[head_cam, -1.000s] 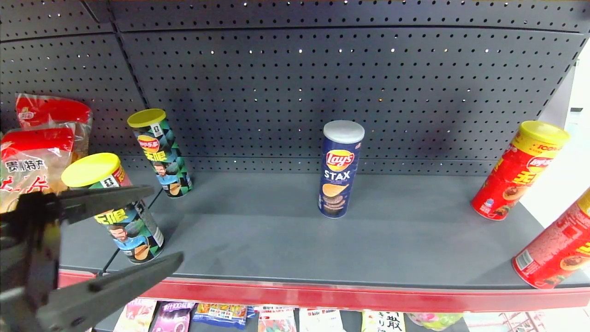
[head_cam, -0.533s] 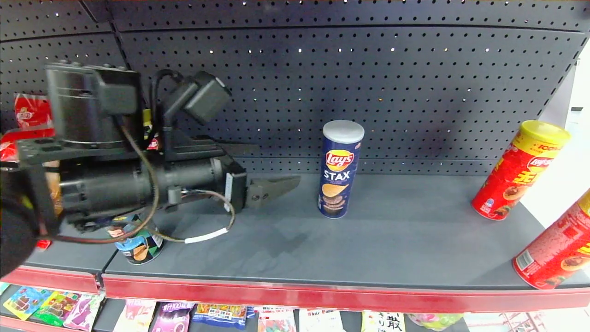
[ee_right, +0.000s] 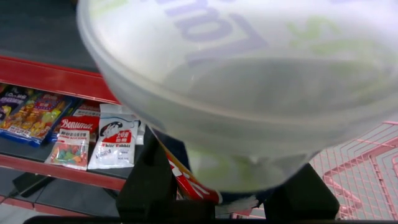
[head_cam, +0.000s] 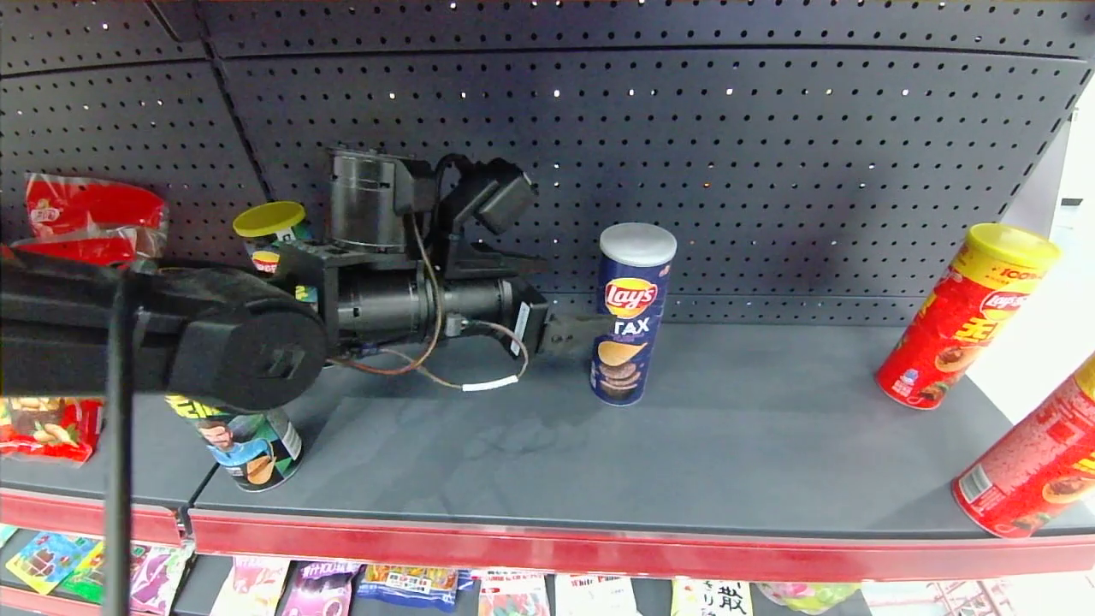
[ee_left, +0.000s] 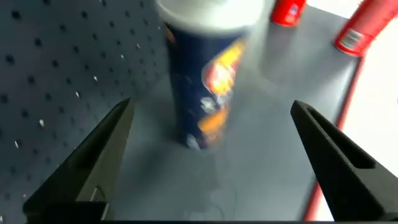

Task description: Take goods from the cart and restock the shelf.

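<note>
Blue chip can (head_cam: 631, 312) stands upright on the shelf (head_cam: 770, 445), right in front of the left gripper (head_cam: 586, 332). That gripper's two fingers are spread wide apart and have nothing in them. The can sits just past the fingertips, in line with the gap between them. In the head view one fingertip looks very close to the can's side, but I cannot tell if it touches. Two red cans (head_cam: 962, 316) stand well beyond the blue one, far from this hand.

The right gripper (ee_right: 224, 196) is closed around another can (ee_right: 249, 93) with a clear lid, one finger on each side of its body.

I think the blue can is light, because chips weigh little. The tube looks stiff, but a hard squeeze could dent it and crush the chips. Its sides look smooth, so it may slip. It is tall and thin, so a bump near the top could knock it over. The best place to hold it is probably around the middle of the body, not on the lid, which might pop off.
</note>
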Controlling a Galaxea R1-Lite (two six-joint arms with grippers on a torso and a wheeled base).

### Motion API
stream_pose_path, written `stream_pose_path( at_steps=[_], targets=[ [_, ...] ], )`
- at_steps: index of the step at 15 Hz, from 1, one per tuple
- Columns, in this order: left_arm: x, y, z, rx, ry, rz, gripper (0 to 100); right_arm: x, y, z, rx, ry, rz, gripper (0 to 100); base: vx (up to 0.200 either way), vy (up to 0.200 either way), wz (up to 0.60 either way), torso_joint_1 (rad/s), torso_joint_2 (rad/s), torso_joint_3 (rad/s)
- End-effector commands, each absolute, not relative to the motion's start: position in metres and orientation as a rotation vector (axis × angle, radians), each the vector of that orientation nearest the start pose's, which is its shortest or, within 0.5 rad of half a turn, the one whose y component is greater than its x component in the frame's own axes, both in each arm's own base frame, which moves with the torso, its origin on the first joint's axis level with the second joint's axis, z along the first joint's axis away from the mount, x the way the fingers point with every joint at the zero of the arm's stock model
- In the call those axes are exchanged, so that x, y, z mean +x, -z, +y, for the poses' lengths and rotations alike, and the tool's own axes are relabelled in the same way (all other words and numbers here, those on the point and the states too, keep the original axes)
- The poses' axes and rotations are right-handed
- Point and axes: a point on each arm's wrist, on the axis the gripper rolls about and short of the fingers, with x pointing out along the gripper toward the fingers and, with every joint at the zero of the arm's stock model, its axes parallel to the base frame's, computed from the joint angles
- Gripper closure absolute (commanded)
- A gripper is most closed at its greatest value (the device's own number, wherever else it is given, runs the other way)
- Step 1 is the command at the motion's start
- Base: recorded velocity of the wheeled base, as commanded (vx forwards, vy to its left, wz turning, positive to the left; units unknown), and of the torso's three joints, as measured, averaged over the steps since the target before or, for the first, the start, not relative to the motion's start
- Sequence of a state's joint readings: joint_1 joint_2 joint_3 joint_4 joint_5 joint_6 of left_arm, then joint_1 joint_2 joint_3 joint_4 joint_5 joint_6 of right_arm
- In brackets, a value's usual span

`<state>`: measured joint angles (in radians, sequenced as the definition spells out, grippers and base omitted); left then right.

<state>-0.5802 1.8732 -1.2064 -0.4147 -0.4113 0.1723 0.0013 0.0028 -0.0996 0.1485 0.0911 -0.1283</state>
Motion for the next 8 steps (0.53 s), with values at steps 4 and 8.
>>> stream_pose_path(
  at_steps=[4, 8],
  targets=[
    [0.336, -0.207, -0.231, 0.169, 1.050, 0.146, 0, -0.031, -0.088, 0.002, -0.126, -0.094, 0.046, 100, 0.000, 0.000, 0.00, 0.000, 0.00, 0.000],
    [0.344, -0.205, -0.236, 0.164, 1.075, 0.147, 0, -0.031, -0.088, 0.002, -0.127, -0.089, 0.047, 100, 0.000, 0.000, 0.00, 0.000, 0.00, 0.000]
  ],
)
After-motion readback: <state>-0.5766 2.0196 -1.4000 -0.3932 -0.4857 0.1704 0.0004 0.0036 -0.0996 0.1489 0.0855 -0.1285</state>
